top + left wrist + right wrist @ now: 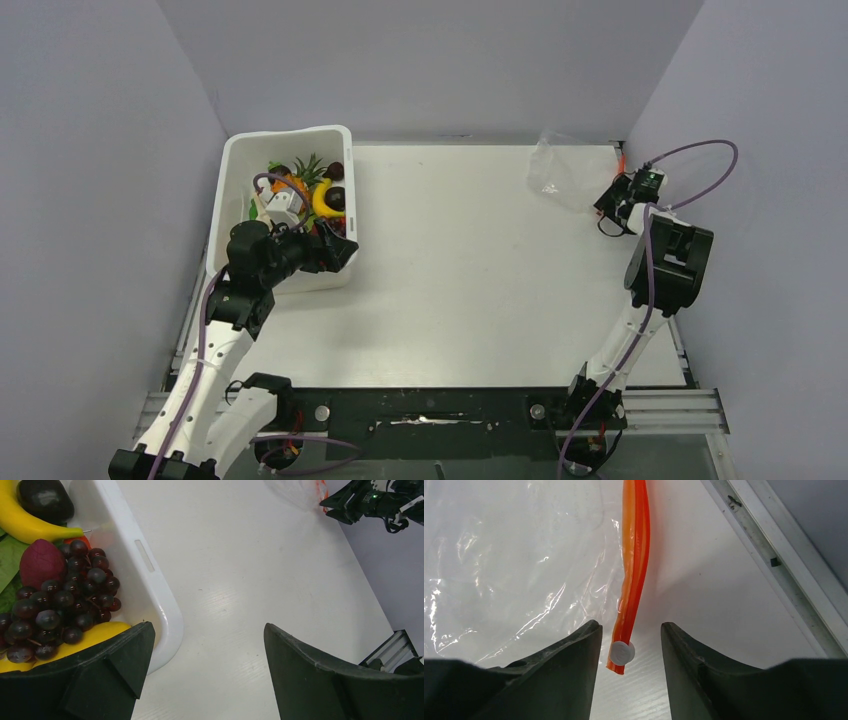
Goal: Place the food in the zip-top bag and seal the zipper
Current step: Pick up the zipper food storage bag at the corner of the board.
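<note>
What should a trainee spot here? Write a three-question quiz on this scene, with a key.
1. True or false: the clear crinkly plastic zip-top bag is already filled.
2. The white rectangular plastic tub of toy fruit stands on the table at its: A far left, B far right, C near middle.
3. What lies between the open right claw's fingers?
Key: 1 false. 2 A. 3 The end of the bag's red-orange zipper strip.

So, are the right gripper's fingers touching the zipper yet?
Apart. The right wrist view shows the zipper lying between the fingers of the open right gripper, with a visible gap on each side.
</note>
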Action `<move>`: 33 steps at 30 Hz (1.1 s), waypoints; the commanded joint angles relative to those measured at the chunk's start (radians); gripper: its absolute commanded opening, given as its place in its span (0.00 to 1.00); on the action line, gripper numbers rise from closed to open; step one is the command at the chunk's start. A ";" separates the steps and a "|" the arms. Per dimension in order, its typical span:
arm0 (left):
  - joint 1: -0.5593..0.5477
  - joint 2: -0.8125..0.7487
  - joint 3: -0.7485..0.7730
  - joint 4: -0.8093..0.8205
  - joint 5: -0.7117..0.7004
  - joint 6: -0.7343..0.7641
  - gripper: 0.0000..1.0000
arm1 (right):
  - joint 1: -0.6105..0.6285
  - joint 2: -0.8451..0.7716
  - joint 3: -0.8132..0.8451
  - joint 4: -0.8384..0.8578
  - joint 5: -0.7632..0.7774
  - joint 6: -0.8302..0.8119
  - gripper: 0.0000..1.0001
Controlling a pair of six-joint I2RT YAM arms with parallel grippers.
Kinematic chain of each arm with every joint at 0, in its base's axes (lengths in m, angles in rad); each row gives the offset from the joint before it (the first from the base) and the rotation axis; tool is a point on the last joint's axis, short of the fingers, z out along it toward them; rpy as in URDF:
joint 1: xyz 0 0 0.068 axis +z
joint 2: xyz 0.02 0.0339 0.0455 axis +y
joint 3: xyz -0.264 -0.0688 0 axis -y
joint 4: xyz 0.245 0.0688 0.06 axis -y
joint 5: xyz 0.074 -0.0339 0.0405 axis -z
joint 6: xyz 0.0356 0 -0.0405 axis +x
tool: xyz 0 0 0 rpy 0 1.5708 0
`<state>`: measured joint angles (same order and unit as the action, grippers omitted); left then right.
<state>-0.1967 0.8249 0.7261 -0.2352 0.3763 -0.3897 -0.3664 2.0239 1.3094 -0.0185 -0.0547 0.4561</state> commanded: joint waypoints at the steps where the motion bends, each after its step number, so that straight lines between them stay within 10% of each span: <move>1: -0.003 -0.017 0.014 0.045 0.000 0.007 0.80 | -0.007 0.000 0.039 0.096 -0.053 0.035 0.44; 13: -0.003 -0.007 0.015 0.041 -0.008 0.009 0.80 | -0.005 -0.064 -0.023 0.127 -0.088 0.026 0.09; 33: -0.005 -0.003 0.001 0.061 -0.001 -0.011 0.78 | 0.181 -0.480 -0.302 0.018 -0.010 -0.086 0.03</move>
<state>-0.1967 0.8249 0.7181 -0.2337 0.3706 -0.3920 -0.2340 1.6527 1.0420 0.0105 -0.0895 0.4042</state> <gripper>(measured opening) 0.791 0.063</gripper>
